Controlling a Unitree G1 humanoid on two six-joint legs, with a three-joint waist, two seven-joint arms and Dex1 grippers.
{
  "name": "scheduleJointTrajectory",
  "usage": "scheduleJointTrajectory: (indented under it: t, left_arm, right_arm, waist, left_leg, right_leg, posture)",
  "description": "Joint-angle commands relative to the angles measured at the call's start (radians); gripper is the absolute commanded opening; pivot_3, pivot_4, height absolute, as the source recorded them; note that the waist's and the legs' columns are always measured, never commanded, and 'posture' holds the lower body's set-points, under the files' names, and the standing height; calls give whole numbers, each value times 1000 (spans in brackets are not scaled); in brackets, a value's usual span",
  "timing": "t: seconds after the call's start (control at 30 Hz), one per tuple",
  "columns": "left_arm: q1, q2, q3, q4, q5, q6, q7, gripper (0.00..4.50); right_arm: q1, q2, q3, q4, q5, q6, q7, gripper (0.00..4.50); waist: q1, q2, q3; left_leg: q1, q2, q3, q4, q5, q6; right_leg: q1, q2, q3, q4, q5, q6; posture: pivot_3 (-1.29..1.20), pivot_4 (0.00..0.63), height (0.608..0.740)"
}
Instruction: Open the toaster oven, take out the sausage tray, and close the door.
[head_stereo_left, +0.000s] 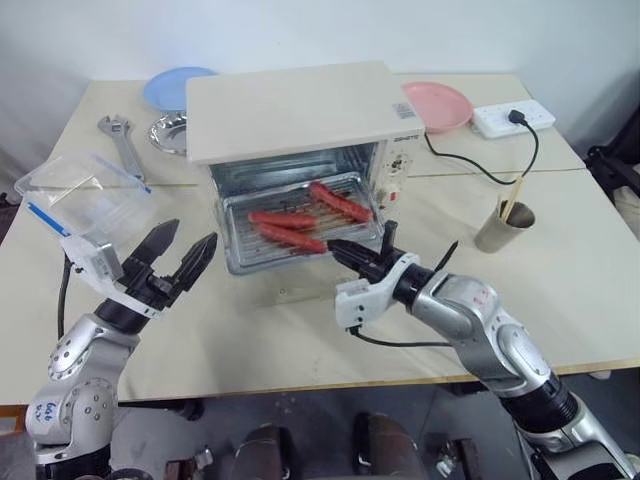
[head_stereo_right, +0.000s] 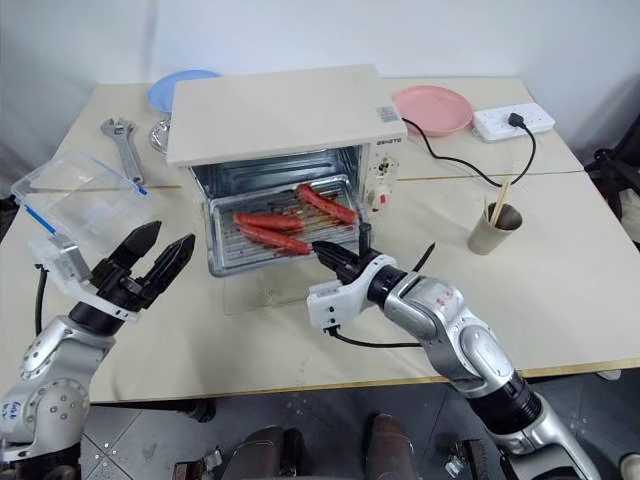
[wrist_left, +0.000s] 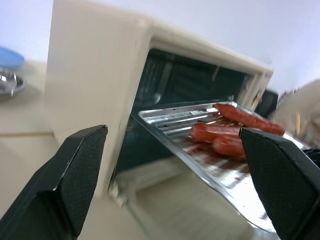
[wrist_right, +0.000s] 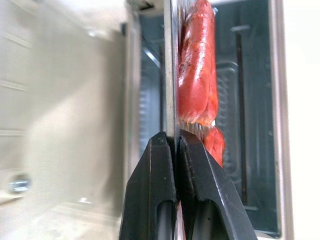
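- Two plates, blue (head_stereo_left: 176, 85) and pink (head_stereo_left: 438, 104), are set along the tabletop's (head_stereo_left: 560, 250) far edge, beside the toaster oven (head_stereo_left: 300, 120).
- The sausage tray (head_stereo_left: 240, 250), half drawn out, is clamped by the right gripper (head_stereo_left: 345, 252).
- The left gripper (head_stereo_left: 175, 255) is held apart near a clear container (head_stereo_left: 80, 195) at the left edge.

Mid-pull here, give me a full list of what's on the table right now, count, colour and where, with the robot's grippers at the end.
toaster oven: one, cream-white, table centre, door down
sausage tray: one, shiny metal, partly drawn out of the oven
sausages: three, red, on the tray
blue plate: one, far left, behind the oven
steel dish: one, left of the oven
wrench: one, grey, far left
clear container: one, blue trim, left edge
pink plate: one, far right
power strip: one, white, black plug in it
cup: one, grey, holding sticks, right side
left gripper: fingers open, left of the tray
right gripper: fingers shut on the tray's front edge
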Motion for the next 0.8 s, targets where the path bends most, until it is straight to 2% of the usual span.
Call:
scheduleJointTrajectory:
  t: [0.03,0.1,0.2,0.4,0.57,0.73,0.8]
  left_arm:
    - [28,13,51,-75,-98,61,43,4500]
    - [43,18,67,-95,-163,108,67,4500]
    - [72,42,91,-120,-341,222,129,4500]
    - [96,109,68,-83,-598,388,237,4500]
    - [76,171,32,-8,-722,489,285,4500]
    - [24,253,-14,133,-800,606,259,4500]
    - [-22,250,-17,196,-819,609,255,4500]
  right_arm:
    - [2,-5,-42,-69,37,-42,-8,23]
    - [12,-12,-50,-70,46,-65,-13,23]
    - [26,-23,-60,-77,80,-107,-14,23]
    - [26,-40,-82,-62,113,-163,-11,23]
    - [25,-42,-89,-63,129,-177,-5,23]
    - [27,-56,-95,-65,153,-210,3,23]
    - [27,-59,-101,-67,171,-225,2,23]
  waist:
    - [1,0,0]
    - [1,0,0]
    - [2,0,0]
    - [3,0,0]
    - [3,0,0]
    - [3,0,0]
    - [4,0,0]
  left_leg:
    - [0,0,0,0,0,0]
    - [0,0,-1,0,0,0]
    - [0,0,-1,0,0,0]
    - [1,0,-2,1,0,0]
    - [1,0,-2,1,0,0]
    - [1,0,-2,1,0,0]
    - [2,0,-2,1,0,0]
  right_leg:
    - [0,0,0,0,0,0]
    - [0,0,0,0,0,0]
    - [1,0,0,0,0,0]
    - [2,0,0,0,0,0]
    - [2,0,1,0,0,0]
    - [2,0,1,1,0,-1]
    - [2,0,1,1,0,-1]
  posture:
    - [0,150,740]
    - [0,150,740]
    - [0,150,740]
    - [0,150,740]
    - [0,150,740]
    - [0,150,740]
    - [0,150,740]
